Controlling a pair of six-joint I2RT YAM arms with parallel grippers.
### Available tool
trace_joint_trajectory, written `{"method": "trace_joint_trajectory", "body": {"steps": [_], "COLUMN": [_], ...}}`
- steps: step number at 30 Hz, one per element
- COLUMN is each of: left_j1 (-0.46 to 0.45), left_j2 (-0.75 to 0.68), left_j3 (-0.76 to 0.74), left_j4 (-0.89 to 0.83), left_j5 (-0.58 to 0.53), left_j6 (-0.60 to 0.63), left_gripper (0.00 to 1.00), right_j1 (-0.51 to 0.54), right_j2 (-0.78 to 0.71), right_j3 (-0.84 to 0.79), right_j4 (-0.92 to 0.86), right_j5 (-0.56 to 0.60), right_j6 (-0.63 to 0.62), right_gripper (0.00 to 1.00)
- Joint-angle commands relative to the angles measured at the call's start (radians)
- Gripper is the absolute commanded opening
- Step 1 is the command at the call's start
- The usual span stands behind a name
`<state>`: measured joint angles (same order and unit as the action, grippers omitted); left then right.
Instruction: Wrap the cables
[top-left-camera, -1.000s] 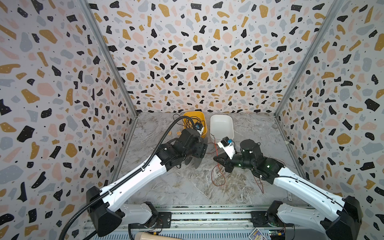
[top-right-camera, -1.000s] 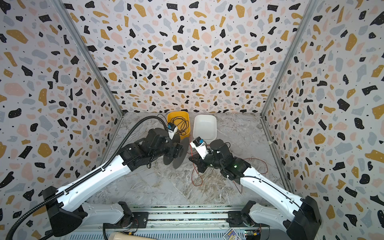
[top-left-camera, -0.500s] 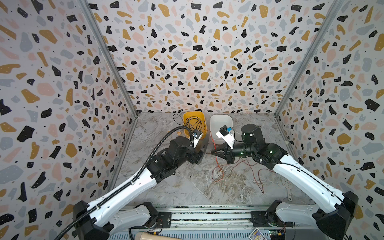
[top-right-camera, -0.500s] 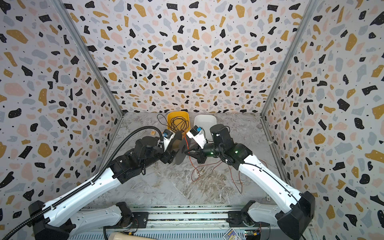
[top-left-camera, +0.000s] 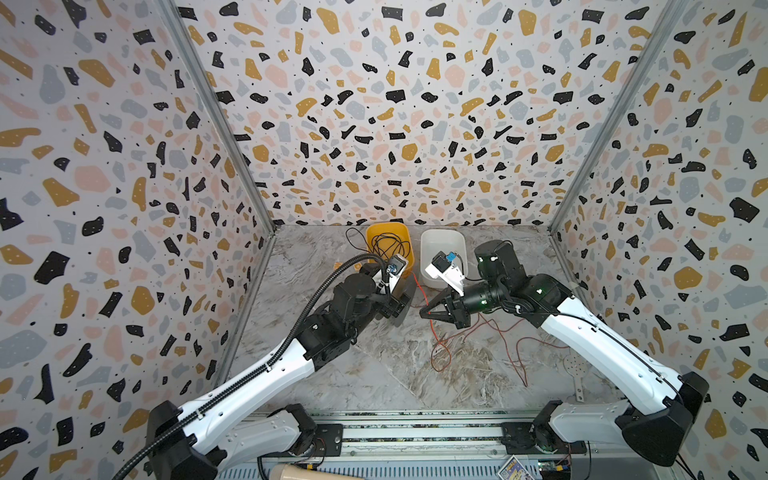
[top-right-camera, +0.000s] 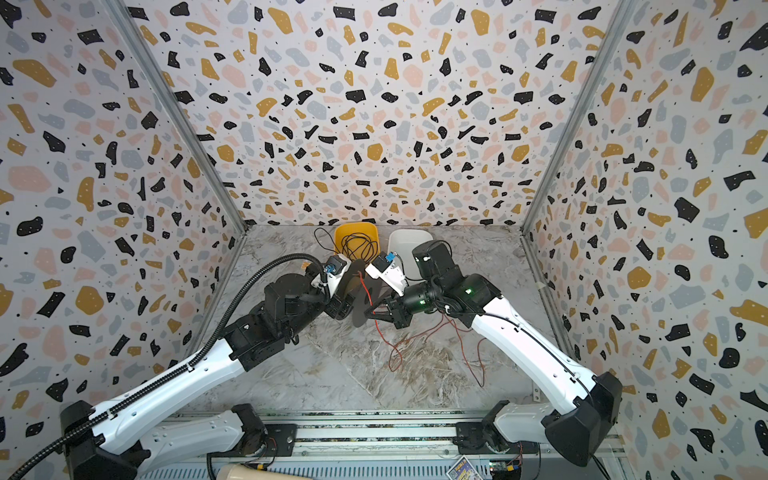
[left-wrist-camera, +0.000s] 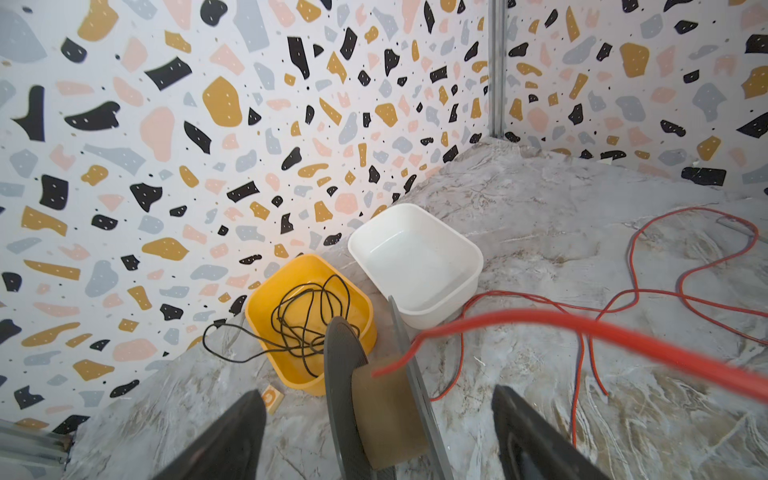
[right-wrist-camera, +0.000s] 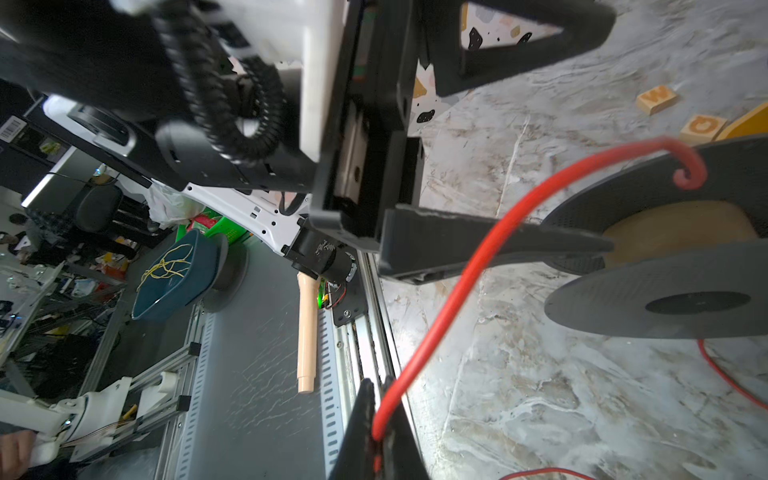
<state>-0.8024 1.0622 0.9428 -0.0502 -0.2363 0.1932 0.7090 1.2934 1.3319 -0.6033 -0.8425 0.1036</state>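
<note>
The cable (top-left-camera: 440, 357) is a long thin red-orange wire lying in loose loops on the marble floor (top-right-camera: 395, 357). My right gripper (right-wrist-camera: 380, 432) is shut on it near one end (top-left-camera: 422, 311). From there the cable (right-wrist-camera: 457, 282) runs up to a grey spool (right-wrist-camera: 665, 299), and its curled tip hooks over a flange. The spool (left-wrist-camera: 345, 374) has a cardboard core and stands on edge between the wide-apart fingers of my left gripper (left-wrist-camera: 378, 399), with a gap on each side. In both top views the two grippers face each other mid-table (top-left-camera: 395, 307) (top-right-camera: 368, 311).
A yellow tub (top-left-camera: 388, 232) with a tangled black wire and an empty white tub (top-left-camera: 440, 253) stand against the back wall. Small wooden letter blocks (right-wrist-camera: 656, 99) lie on the floor near the yellow tub. Patterned walls close three sides, and a metal rail (top-left-camera: 415, 432) runs along the front.
The right arm has lifted its wrist and raised the cable end beside the spool. The left arm has shifted its posture while keeping the spool between its fingers.
</note>
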Motion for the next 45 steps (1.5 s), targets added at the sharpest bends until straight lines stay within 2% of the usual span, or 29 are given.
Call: {"method": "trace_joint_trajectory", "body": {"steps": [1,6,11,17,20,22,30,32,35,37,43,45], "left_j1": [-0.008,-0.014,-0.030,-0.033,-0.033,-0.032,-0.033,-0.033,-0.033,-0.033,-0.032,-0.032], "left_j2": [-0.014,-0.023,-0.045,-0.053,-0.039,-0.029,-0.014,-0.010,0.005,0.024,0.130,0.163], "left_j3": [-0.022,-0.035,-0.058,-0.070,-0.057,-0.050,-0.056,-0.054,-0.034,-0.011,0.129,0.179], "left_j4": [0.078,0.082,0.095,0.120,0.121,0.119,0.143,0.141,0.121,0.096,-0.071,-0.130], "left_j5": [0.044,0.086,0.081,0.074,0.079,0.084,0.069,0.049,0.019,-0.014,-0.144,-0.172], "left_j6": [0.042,0.065,0.104,0.127,0.135,0.138,0.126,0.120,0.093,0.068,-0.004,-0.033], "left_gripper": [0.82,0.75,0.74,0.75,0.72,0.67,0.24,0.13,0.04,0.00,0.00,0.00], "right_j1": [0.007,0.008,0.007,0.035,0.043,0.044,0.041,0.040,0.037,0.035,0.038,0.050], "right_j2": [-0.018,-0.021,-0.007,0.003,0.007,0.006,0.024,0.040,0.053,0.055,-0.024,-0.068], "right_j3": [0.008,-0.004,-0.010,-0.028,-0.028,-0.030,-0.021,-0.012,-0.012,-0.020,-0.140,-0.199], "right_j4": [-0.027,-0.011,-0.014,-0.018,-0.007,0.011,0.089,0.101,0.142,0.178,0.362,0.433], "right_j5": [-0.042,-0.109,-0.199,-0.202,-0.184,-0.172,-0.126,-0.102,-0.033,0.018,0.256,0.344], "right_j6": [-0.018,-0.019,-0.022,-0.031,-0.028,-0.016,0.023,0.027,0.050,0.071,0.146,0.159], "right_gripper": [0.01,0.01,0.01,0.01,0.00,0.00,0.00,0.07,0.14,0.24,0.56,0.63]}}
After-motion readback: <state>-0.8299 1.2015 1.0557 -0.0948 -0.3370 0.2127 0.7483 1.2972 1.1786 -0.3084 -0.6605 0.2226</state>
